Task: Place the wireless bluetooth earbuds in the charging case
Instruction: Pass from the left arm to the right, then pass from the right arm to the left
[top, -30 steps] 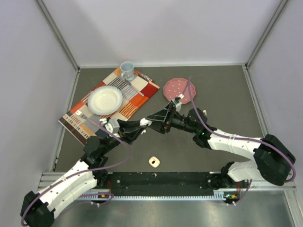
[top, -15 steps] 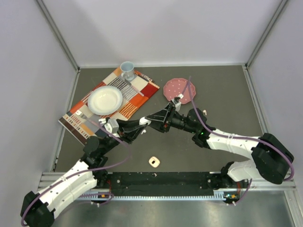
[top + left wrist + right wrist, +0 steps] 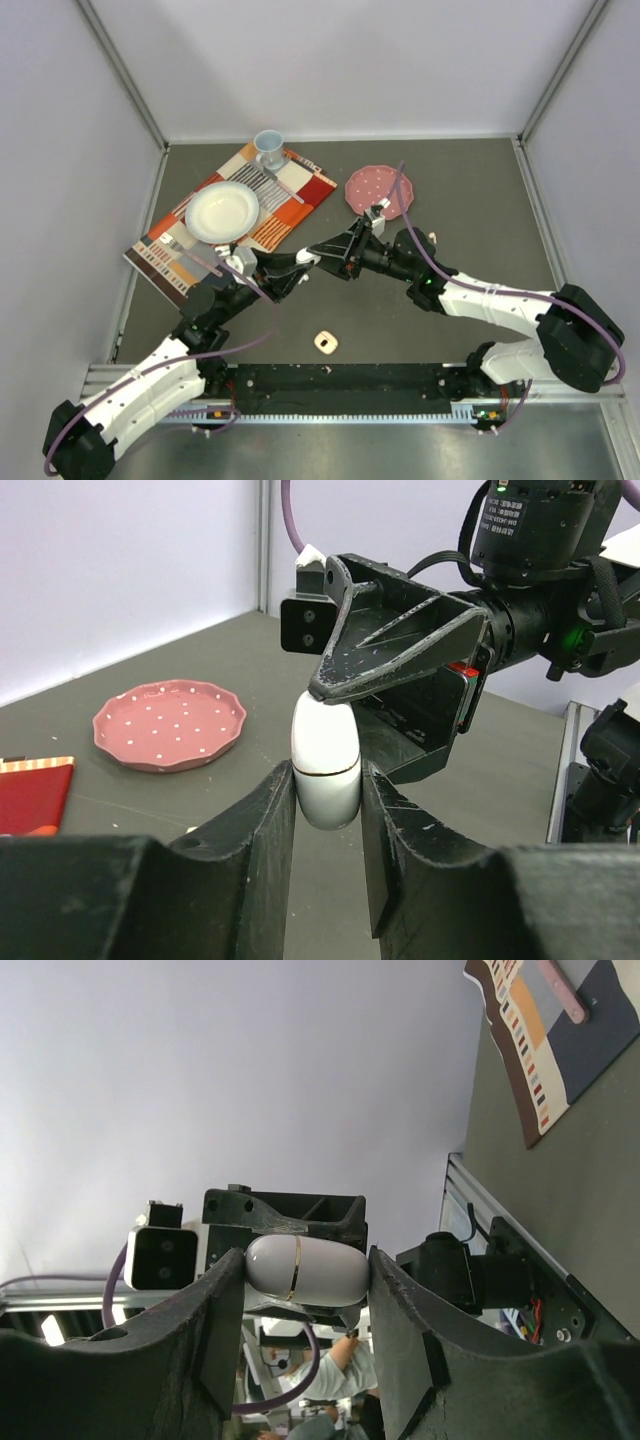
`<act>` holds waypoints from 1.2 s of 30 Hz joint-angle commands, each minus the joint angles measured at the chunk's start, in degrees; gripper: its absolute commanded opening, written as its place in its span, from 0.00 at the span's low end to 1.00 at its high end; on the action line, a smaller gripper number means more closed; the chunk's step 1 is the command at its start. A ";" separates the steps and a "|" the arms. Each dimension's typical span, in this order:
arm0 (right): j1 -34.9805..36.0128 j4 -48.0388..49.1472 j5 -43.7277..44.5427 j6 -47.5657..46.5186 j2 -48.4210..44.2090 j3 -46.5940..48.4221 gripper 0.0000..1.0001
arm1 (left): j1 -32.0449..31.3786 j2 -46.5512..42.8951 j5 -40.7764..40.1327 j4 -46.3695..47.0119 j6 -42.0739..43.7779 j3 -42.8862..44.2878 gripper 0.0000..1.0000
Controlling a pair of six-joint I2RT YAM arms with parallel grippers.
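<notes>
A white, pill-shaped charging case (image 3: 313,257) with a thin gold seam hangs above the middle of the table, and both grippers hold it. In the left wrist view the case (image 3: 325,760) stands upright, and my left gripper (image 3: 328,775) presses on its two flat sides. My right gripper (image 3: 305,1255) comes from the opposite side and is shut across the long ends of the case (image 3: 305,1270). In the top view the left gripper (image 3: 306,261) and right gripper (image 3: 321,254) meet tip to tip. The lid looks closed. I can make out a small white earbud on the table, just below the case in the top view.
A small peach square item (image 3: 324,342) lies near the front rail. A pink dotted plate (image 3: 379,191) sits at the back right of centre. A patterned placemat (image 3: 290,215) at the back left carries a white bowl (image 3: 222,211) and a blue cup (image 3: 268,150).
The right gripper's fingers have closed onto the case while the left gripper kept it between its fingers. Both arms have hardly shifted.
</notes>
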 commanded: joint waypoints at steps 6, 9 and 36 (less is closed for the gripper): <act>1.39 2.30 -0.75 -2.02 -1.79 3.85 0.29 | -0.25 1.94 2.95 -1.75 -1.22 2.56 0.38; 1.48 2.74 -0.83 -1.75 -1.62 3.85 0.29 | -0.17 2.03 3.47 -1.66 -1.13 2.57 0.38; 1.48 1.95 -0.22 -1.67 -1.70 3.50 0.30 | -0.25 -0.17 2.42 3.35 -0.43 0.72 0.50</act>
